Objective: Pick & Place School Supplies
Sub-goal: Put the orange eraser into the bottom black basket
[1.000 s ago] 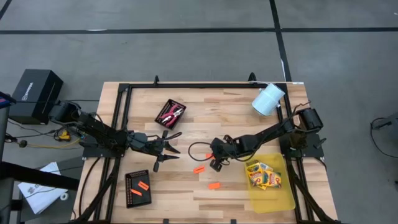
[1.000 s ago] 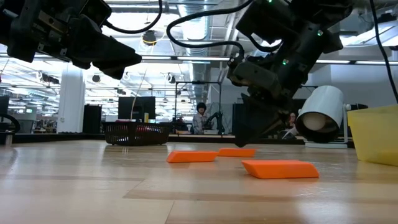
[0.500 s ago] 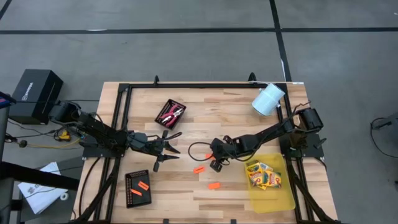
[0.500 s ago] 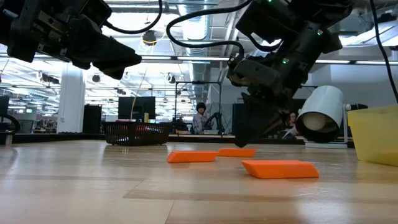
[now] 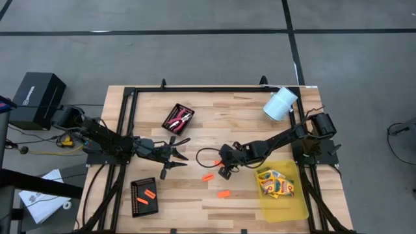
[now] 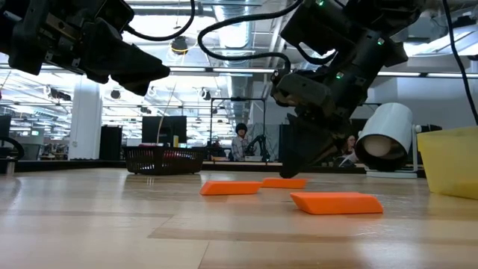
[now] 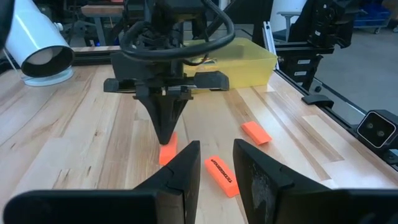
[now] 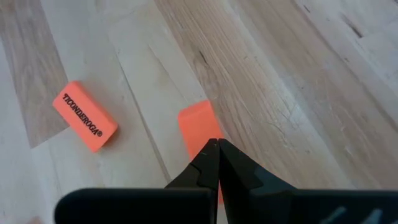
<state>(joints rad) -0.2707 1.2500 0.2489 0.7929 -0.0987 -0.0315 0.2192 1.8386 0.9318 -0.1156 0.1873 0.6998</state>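
Note:
Three orange erasers lie flat on the wooden table: one (image 8: 84, 123) printed with lettering, one (image 5: 223, 194) nearer the front edge, and one (image 8: 196, 123) under my right gripper. My right gripper (image 8: 217, 148) is shut and points down over this third eraser near the table's middle; it also shows in the left wrist view (image 7: 166, 138). My left gripper (image 5: 183, 155) is open and empty, to the left of the erasers and above the table, facing them. Crayon boxes (image 5: 275, 183) lie in the yellow bin. Red-handled pliers (image 5: 178, 118) lie in a black tray. My right gripper's shut fingertips (image 8: 210, 153) come from above, pointing down, at the near end of the orange eraser (image 7: 168, 153), which lies flat on the table. I cannot tell whether they touch it or stand just above it.
A black mesh tray (image 5: 144, 197) with orange erasers stands at the front left. A translucent yellow bin (image 5: 292, 203) stands at the front right. A white lamp stands at the back right. A dark frame (image 5: 208, 90) borders the table.

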